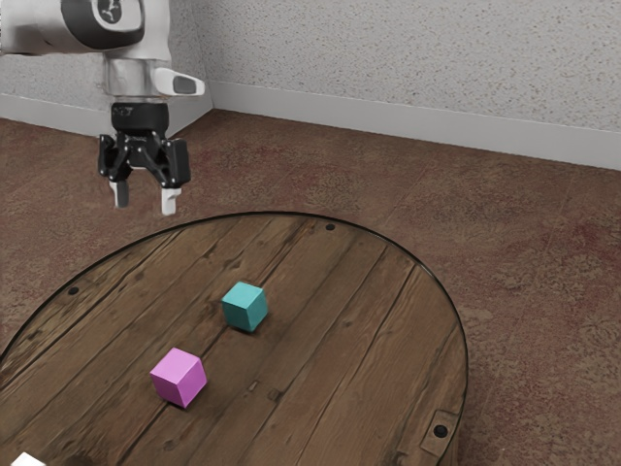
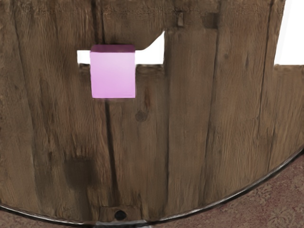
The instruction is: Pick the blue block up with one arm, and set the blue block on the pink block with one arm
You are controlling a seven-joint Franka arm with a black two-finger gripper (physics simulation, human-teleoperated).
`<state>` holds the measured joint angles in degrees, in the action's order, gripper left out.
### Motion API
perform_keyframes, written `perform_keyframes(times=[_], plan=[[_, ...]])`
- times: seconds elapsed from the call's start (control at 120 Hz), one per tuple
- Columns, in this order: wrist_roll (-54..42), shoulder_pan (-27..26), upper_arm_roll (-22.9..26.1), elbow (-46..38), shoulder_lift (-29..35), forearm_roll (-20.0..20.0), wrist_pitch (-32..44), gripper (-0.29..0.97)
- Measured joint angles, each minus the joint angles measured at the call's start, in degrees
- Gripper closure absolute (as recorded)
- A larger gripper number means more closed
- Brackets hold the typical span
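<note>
Two blocks rest on the desk [image 1: 369, 320], blue block [image 1: 245, 307] near the pink block [image 1: 179, 378]; the claw [image 1: 145, 202] hangs wide, empty, well apart from it

Round plank table [image 1: 369, 320] with dark metal rim, on brown carpet [image 1: 543, 252], below a speckled white wall [image 1: 408, 49].

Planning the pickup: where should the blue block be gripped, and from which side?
Grip the blue block on two opposite upright faces, coming straight down from above. It is a cube lying flat on the table, apart from the pink block, so its sides are free. The open tool may need turning to square with those faces.
</note>
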<state>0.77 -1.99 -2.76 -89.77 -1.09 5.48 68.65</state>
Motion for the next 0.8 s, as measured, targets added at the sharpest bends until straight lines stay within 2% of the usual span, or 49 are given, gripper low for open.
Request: perform_keyframes(times=[0.083,0.208,0.417,0.517,0.6,0.8], plan=[[0.2,0.5,0.0,-0.5,-0.7,0.0,7.5,0.0],[0.7,2.7,0.3,-3.9,-6.7,0.0,17.4,0.0],[0.8,3.3,0.5,-15.4,-9.6,-1.0,34.6,0.0],[0.7,3.4,2.1,-15.9,-13.9,-1.8,41.7,0.0],[1.2,3.3,4.2,-15.9,-16.2,-4.6,46.4,0.0],[2.5,3.3,4.7,-13.4,-22.0,-7.3,53.4,0.0]])
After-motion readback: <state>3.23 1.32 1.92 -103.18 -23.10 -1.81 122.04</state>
